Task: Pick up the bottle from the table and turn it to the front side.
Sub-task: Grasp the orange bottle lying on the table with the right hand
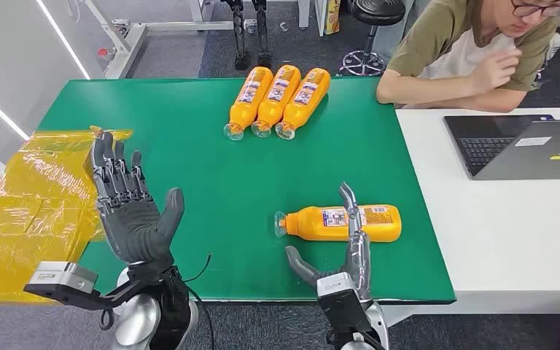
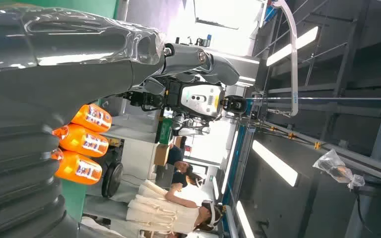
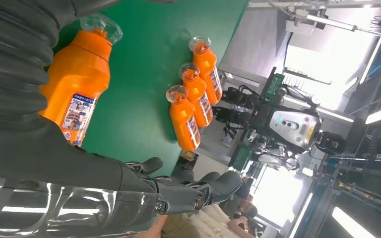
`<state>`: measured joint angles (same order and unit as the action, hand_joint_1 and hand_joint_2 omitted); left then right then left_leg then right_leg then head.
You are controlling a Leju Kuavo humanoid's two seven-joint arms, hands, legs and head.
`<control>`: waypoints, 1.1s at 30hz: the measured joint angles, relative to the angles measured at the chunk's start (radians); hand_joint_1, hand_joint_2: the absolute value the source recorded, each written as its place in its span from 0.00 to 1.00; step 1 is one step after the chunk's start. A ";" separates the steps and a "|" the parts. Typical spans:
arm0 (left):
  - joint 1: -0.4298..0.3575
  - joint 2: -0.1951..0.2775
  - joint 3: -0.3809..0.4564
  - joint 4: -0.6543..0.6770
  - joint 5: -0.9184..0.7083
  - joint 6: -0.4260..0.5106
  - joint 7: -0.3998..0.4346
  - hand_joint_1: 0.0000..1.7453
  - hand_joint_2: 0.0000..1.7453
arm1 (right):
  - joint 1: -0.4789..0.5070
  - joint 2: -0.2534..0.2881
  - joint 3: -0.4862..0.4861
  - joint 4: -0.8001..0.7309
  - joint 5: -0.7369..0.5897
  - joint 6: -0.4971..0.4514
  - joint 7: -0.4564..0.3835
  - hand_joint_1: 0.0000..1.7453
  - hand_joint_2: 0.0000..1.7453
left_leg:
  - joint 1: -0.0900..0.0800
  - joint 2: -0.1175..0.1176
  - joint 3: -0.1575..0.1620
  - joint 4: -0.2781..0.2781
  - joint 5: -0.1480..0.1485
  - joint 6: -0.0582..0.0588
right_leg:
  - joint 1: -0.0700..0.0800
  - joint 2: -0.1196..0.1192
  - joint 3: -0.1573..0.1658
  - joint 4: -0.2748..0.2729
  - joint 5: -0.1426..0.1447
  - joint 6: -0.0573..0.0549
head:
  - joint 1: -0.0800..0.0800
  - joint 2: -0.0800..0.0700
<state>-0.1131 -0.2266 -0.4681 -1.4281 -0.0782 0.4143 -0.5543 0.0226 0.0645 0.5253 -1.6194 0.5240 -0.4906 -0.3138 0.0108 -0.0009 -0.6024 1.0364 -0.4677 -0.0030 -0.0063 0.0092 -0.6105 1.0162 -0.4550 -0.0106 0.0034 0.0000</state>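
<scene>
A green worktop [image 1: 189, 146] fills the middle of the head view, with a white desk [image 1: 496, 219] butted against its right edge. One orange bottle [image 1: 339, 223] lies on its side in the lower centre of the frame, clear cap toward the left and label facing up. The right hand [image 1: 339, 255] rises from the bottom edge just in front of it, fingers [image 1: 350, 208] spread and holding nothing, one fingertip crossing the bottle's body; whether it touches cannot be told. The left hand [image 1: 127, 208] stands at lower left, palm up, likewise spread and empty, well apart from the bottle. Three more bottles [image 1: 277, 98] lie side by side at upper centre, caps toward the camera. Crumpled yellow plastic sheeting [image 1: 29, 211] spreads off the worktop's left edge. At upper right a person [image 1: 474, 51] leans on the desk beside an open laptop [image 1: 525, 146]. A stool base [image 1: 364, 58] stands on the grey floor beyond. In the right wrist view, another robot [image 3: 287, 124] stands past the worktop's far end.
</scene>
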 joint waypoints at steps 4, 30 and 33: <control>0.000 0.000 0.000 0.001 0.000 -0.003 0.000 0.00 1.00 | -0.002 0.000 0.000 0.001 0.043 0.003 0.010 0.00 1.00 | 0.000 0.000 0.000 0.000 0.000 0.000 | 0.000 0.000 0.000 0.000 0.000 0.000 | 0.000 0.000; -0.082 0.022 -0.002 0.067 0.050 -0.071 -0.026 0.00 1.00 | -0.736 -0.620 0.164 0.242 0.084 0.909 0.154 0.00 1.00 | -0.001 -0.001 -0.001 0.004 0.002 0.002 | -0.002 0.000 0.000 0.000 0.004 0.004 | 0.000 0.000; -0.096 0.027 -0.005 0.069 0.064 -0.071 -0.021 0.00 1.00 | -0.816 -0.646 0.239 0.282 0.020 0.953 0.172 0.00 1.00 | -0.001 -0.002 -0.001 0.004 0.002 0.002 | -0.002 0.000 0.000 0.000 0.004 0.004 | 0.000 0.000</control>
<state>-0.2096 -0.1995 -0.4730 -1.3587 -0.0145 0.3436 -0.5753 -0.7929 -0.5814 0.7639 -1.3372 0.5437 0.4626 -0.1413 0.0101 -0.0026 -0.6038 1.0399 -0.4657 -0.0008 -0.0078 0.0092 -0.6104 1.0160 -0.4508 -0.0063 0.0033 0.0000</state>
